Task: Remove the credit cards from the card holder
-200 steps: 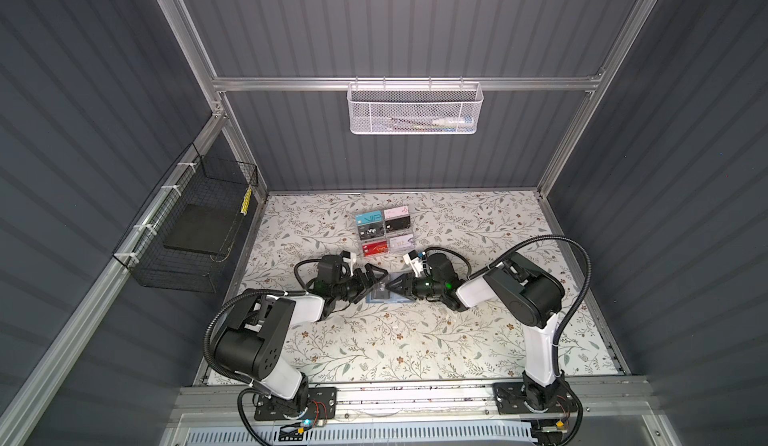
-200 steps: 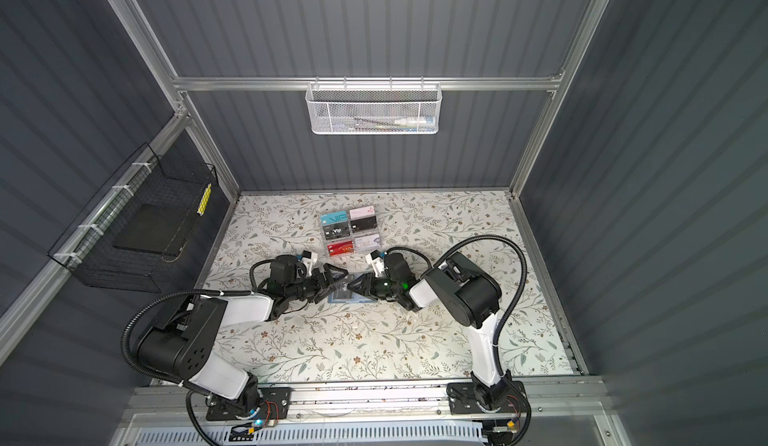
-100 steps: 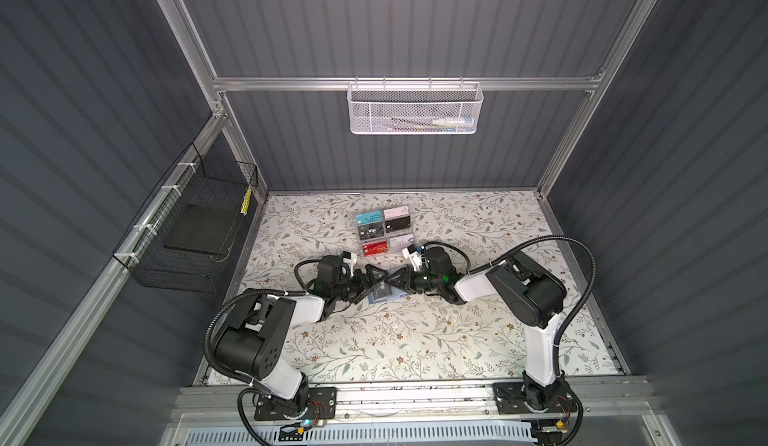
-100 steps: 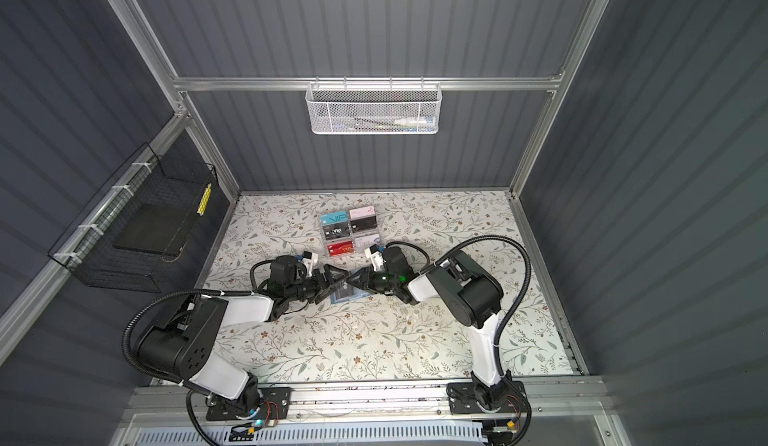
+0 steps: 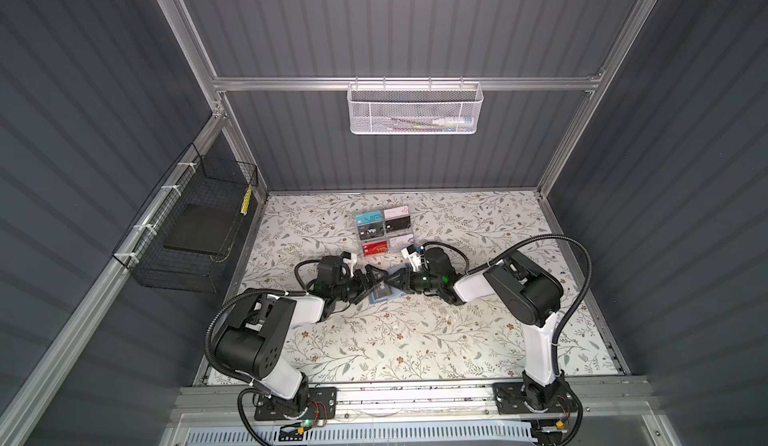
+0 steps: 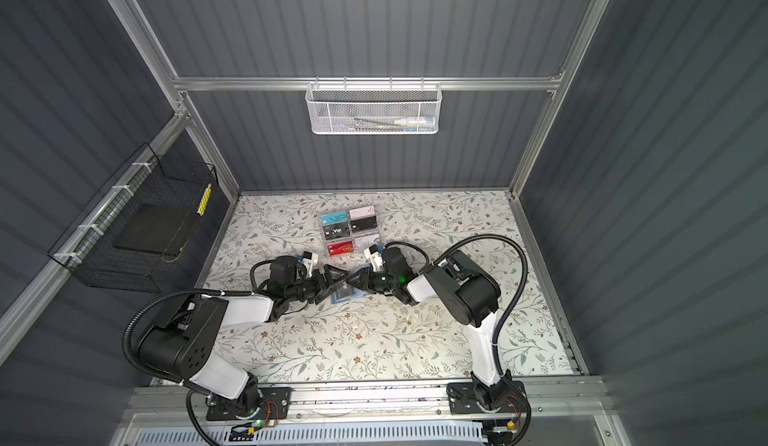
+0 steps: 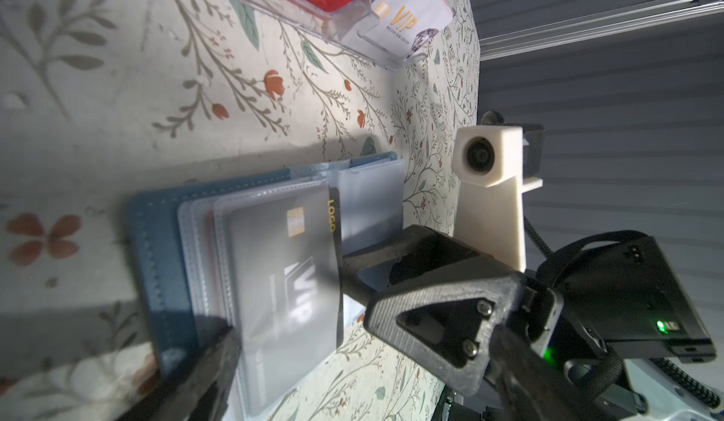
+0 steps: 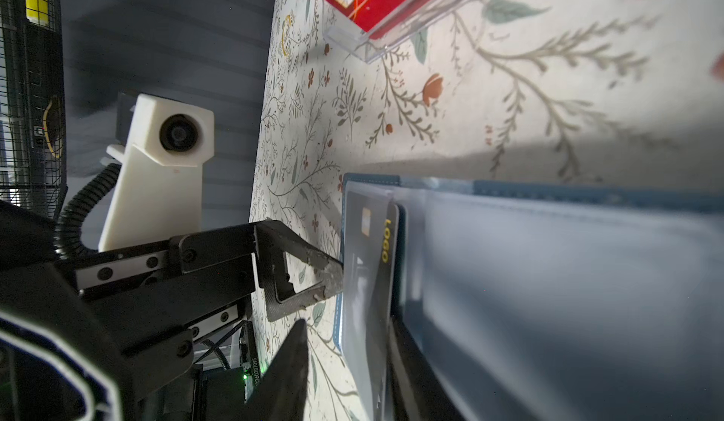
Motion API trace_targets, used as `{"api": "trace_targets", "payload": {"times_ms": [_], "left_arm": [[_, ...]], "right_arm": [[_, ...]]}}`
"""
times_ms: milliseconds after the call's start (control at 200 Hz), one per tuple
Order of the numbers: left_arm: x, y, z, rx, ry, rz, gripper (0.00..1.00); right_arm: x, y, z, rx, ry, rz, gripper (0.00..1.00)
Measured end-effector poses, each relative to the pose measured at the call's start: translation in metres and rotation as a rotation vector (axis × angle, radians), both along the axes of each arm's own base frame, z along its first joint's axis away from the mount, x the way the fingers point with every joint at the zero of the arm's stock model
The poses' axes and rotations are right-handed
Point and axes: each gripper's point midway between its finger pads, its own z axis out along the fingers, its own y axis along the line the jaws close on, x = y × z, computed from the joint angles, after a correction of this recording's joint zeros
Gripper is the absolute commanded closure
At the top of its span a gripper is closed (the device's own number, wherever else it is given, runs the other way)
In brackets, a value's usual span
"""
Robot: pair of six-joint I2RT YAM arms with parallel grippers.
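Under all: counter [image 5: 415, 340], floral cover, fills enclosure floor. On wall at left in both top views: black wire basket [image 5: 166, 265], dark slab inside. On rear rail, above counter: white mesh basket [image 5: 413, 116]. Toward back of counter, just behind both grippers: clear rack [image 5: 384, 232] w/ coloured VIP cards in tiers. Low over ctr of counter: left gripper [image 5: 374, 284], jaws spread wide, 1 jaw tip touching a sleeve edge in right wrist view. Facing it from opp. side: right gripper [image 5: 395, 285], jaws part-open, straddling free edge of black card [image 7: 286, 274]; 1 jaw against its back, other apart from its face, no clamp seen. Btwn the 2 grippers, flat on counter at ctr: card holder [image 7: 156, 242], slate-blue, open, clear sleeves fanned on top. In top sleeve: black card, white "VIP" + gold "LOGO" showing, 1 edge poking just out of sleeve, sleeve page tilted up off card holder.
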Motion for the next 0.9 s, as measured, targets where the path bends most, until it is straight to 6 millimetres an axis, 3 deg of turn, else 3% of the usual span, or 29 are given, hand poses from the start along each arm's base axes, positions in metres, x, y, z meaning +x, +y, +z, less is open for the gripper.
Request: {"api": "trace_targets", "payload": {"times_ms": [355,901], "left_arm": [[0.000,0.000,0.000,-0.002,-0.004,-0.001,0.00],[0.000,0.000,0.000,-0.003,-0.007,-0.001,0.00]], "right_arm": [[-0.010,0.011,0.000,0.007,-0.003,0.044,0.64],[-0.010,0.013,-0.002,0.011,0.000,0.058,0.69]]}}
